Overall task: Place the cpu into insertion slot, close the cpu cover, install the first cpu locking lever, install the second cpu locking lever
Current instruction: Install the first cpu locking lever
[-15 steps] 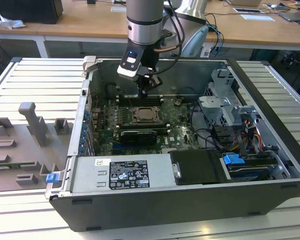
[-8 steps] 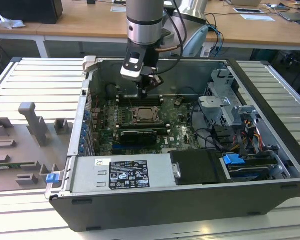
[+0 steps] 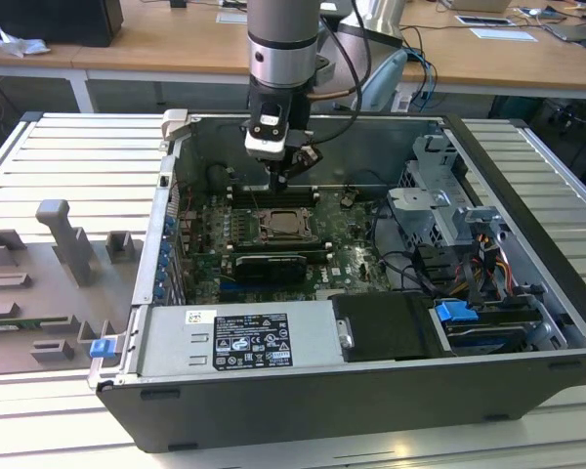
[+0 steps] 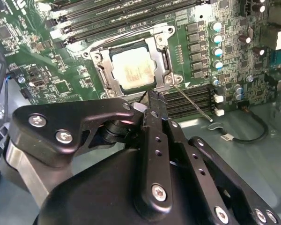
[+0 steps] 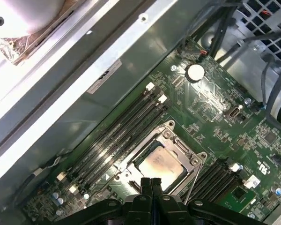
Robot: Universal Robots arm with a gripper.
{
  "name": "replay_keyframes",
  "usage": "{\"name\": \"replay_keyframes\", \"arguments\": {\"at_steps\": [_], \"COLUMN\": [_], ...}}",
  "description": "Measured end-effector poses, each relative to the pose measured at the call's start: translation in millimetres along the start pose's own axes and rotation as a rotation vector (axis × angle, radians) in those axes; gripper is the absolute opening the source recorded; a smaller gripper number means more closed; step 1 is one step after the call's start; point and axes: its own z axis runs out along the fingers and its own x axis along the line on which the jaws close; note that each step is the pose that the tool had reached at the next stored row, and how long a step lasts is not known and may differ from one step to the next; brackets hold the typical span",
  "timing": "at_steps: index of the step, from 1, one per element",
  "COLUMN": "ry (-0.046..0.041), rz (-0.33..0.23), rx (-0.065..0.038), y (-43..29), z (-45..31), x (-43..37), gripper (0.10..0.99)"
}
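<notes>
The cpu (image 4: 133, 69) (image 5: 159, 164) lies flat in the insertion slot (image 3: 278, 227) on the green board, its pale metal face up. The cpu cover (image 4: 165, 56) (image 5: 177, 146), a silvery frame, lies down around the chip. One thin locking lever (image 4: 193, 104) sticks out sideways from a corner of the socket. My gripper (image 3: 281, 181) (image 4: 152, 99) (image 5: 150, 182) hangs just above the socket's edge. Its black fingers are pressed together and hold nothing.
Long black memory slots (image 5: 117, 136) run along both sides of the socket. A black graphics card (image 3: 266, 264) sits in front of it. The case walls (image 3: 166, 225), the power supply (image 3: 239, 337) and the drive cage with cables (image 3: 449, 234) surround the board. Grey fixtures (image 3: 63, 254) stand outside the case.
</notes>
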Motion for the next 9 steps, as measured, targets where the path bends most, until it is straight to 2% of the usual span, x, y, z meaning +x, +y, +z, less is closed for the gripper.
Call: {"name": "replay_keyframes", "arguments": {"at_steps": [9], "ry": [0.0055], "rz": [-0.112], "rx": [0.001], "y": [-0.2], "z": [0.0], "x": [0.2], "gripper": [0.106]}}
